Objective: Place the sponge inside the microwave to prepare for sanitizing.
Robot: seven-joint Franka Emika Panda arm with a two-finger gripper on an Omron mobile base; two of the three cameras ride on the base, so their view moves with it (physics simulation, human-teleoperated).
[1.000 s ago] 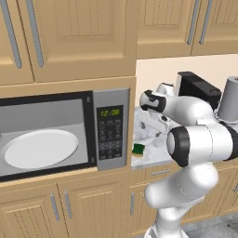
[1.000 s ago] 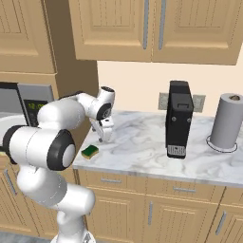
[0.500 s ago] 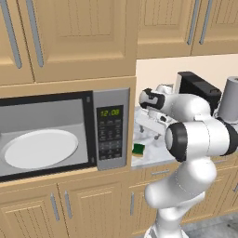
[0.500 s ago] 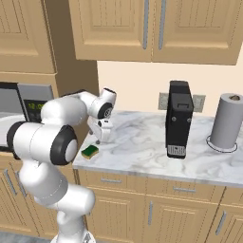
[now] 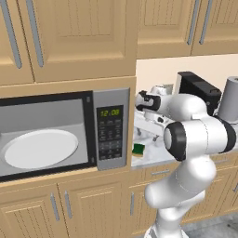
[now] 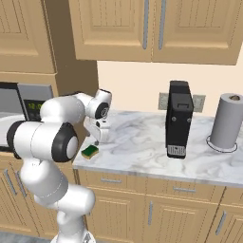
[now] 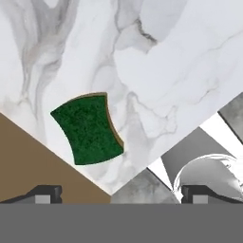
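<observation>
The sponge (image 5: 138, 149) (image 6: 89, 152) (image 7: 88, 128), a small dark-green block with a yellowish edge, lies flat on the marble counter (image 6: 142, 142) near its front left corner. My gripper (image 5: 148, 135) (image 6: 97, 140) (image 7: 123, 194) hangs a little above the counter, pointing down, just behind the sponge. It is open, with nothing between its fingers. The microwave (image 5: 111, 130) (image 6: 33, 102) is built in to the left of the counter. It has a dark keypad with green digits, and a white round plate (image 5: 41, 148) shows inside.
A black appliance (image 6: 179, 118) stands at the back of the counter and a paper towel roll (image 6: 229, 121) to its right. Wooden upper cabinets (image 6: 152, 28) hang above. The counter's front edge runs right beside the sponge.
The hand has sunk slightly toward the counter near the sponge and the elbow has shifted a little. The jaws stay open and the sponge has not moved.
</observation>
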